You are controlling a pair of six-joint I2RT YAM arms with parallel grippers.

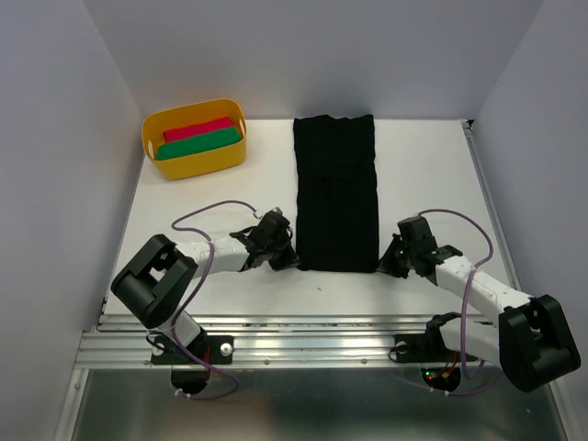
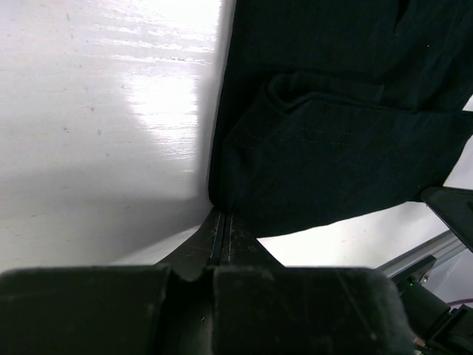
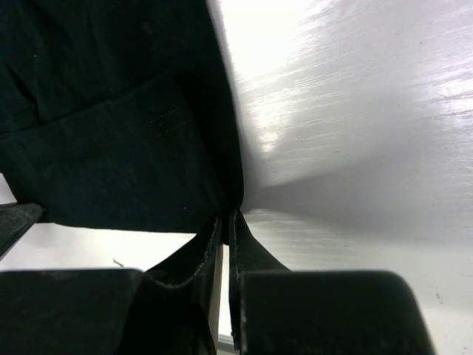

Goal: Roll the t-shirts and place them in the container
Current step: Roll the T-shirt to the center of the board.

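Grip stage: left hand, right hand pinch lower corners of black t-shirt; next, roll hem up-frame, both in step.

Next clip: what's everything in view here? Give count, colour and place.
t-shirt: one, black, folded into a long strip, middle of the table
tub: one, yellow, far left corner of the table
red cloth: one, red, in the tub, far side
green cloth: one, green, in the tub, near side
table: one, white, under everything
left gripper: one, black, shut on the t-shirt's near left corner
right gripper: one, black, shut on its near right corner
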